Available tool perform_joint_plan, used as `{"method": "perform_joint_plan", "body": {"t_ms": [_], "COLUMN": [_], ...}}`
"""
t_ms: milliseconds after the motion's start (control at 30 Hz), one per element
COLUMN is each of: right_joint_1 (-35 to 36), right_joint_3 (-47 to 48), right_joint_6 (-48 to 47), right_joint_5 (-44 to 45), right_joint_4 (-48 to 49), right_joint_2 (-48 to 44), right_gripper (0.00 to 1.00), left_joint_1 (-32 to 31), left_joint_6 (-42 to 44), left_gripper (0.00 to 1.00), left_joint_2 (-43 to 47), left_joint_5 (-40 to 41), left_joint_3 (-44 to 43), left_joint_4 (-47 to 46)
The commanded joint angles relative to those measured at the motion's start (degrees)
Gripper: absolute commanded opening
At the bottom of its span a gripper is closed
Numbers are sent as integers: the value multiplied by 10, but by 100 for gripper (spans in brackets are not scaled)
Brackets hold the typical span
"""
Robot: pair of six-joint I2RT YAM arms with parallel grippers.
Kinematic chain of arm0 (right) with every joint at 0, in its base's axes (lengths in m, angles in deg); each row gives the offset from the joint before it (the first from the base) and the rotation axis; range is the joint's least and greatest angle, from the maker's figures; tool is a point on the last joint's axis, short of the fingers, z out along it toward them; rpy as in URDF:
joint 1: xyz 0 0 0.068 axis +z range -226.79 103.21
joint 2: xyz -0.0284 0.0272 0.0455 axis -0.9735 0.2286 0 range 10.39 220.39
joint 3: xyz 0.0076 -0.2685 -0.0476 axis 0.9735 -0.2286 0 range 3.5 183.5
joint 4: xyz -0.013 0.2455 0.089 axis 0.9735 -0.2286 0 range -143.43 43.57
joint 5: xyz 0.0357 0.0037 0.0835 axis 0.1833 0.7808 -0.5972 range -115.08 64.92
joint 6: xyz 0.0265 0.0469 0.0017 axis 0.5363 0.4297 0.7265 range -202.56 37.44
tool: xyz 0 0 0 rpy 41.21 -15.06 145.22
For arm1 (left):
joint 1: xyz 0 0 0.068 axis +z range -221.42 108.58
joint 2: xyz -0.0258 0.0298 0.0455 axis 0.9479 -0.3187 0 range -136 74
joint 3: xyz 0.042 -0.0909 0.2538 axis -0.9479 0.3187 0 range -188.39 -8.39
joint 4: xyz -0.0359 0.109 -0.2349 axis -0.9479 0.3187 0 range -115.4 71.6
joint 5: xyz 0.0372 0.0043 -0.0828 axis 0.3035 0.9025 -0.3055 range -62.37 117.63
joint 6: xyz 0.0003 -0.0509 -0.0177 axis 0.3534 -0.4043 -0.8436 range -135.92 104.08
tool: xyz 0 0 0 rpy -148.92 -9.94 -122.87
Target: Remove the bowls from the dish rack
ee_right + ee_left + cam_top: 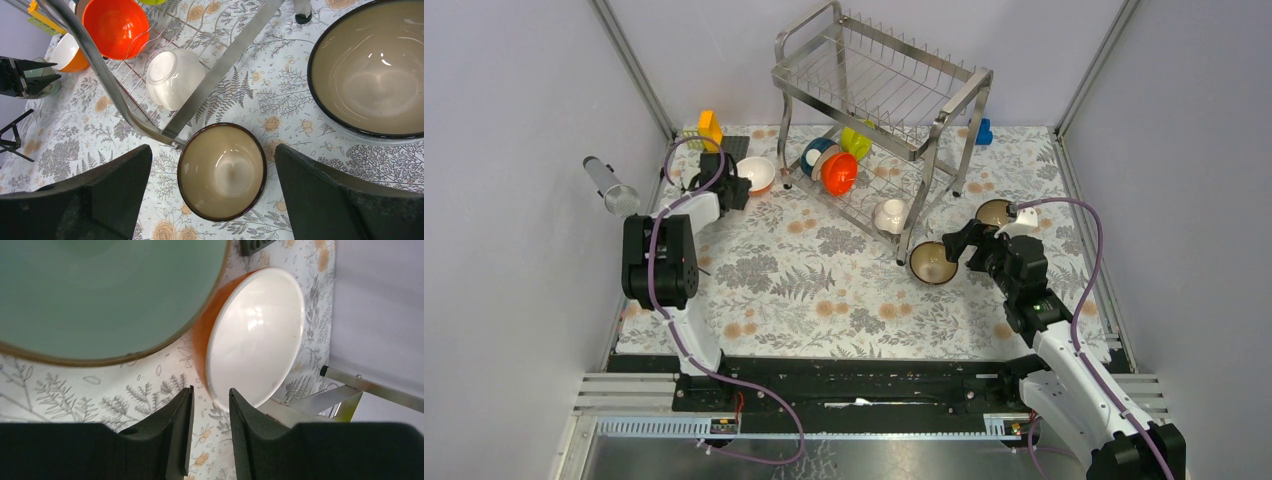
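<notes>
Under wide-spread right gripper [212,152] brown bowl [222,172] sat mouth-up; rack [874,85] ran lengthwise far-left to near-right; left gripper [210,392] narrowly parted.

robot lab cell: plain grey panel walls [514,150], aluminium frame posts [632,70], floral cloth [824,290] on bench.

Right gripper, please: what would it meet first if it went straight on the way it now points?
Most likely the small brown bowl: the right gripper is open with that bowl centred between its jaws, beside a leg of the dish rack. Depth is hard to judge.
</notes>
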Motion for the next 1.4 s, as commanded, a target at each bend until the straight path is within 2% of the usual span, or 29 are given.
{"method": "perform_joint_plan", "body": {"t_ms": [0, 467, 667, 900, 1067, 1200, 1367], "right_joint_1": [1, 1, 1, 1, 1, 1, 1], "right_joint_3": [-3, -4, -4, -5, -5, -6, -5], "right_joint_6": [-2, -2, -2, -2, -2, -2, -2], "right_joint_5": [0, -4, -4, -2, -3, -2, -1], "right_joint_4": [26, 27, 27, 26, 26, 27, 27], "right_joint_2": [-6, -9, -7, -8, -7, -7, -6], "right_gripper": [100, 100, 100, 100, 100, 100, 100], "left_joint_1": [1, -40, -96, -189, -251, -297, -346], "left_joint_6": [-25, -35, 2, 41, 194, 298, 404], "left_gripper": [37, 39, 39, 39, 38, 38, 40], "left_joint_2": [58, 165, 187, 209, 210, 207, 195], "left_joint_5": [-23, -63, -83, -53, -2, 104, 195], "left_joint_3": [36, 175, 197, 216, 180, 129, 88], "left_joint_4": [-44, -94, -98, -93, -105, -67, -65]}}
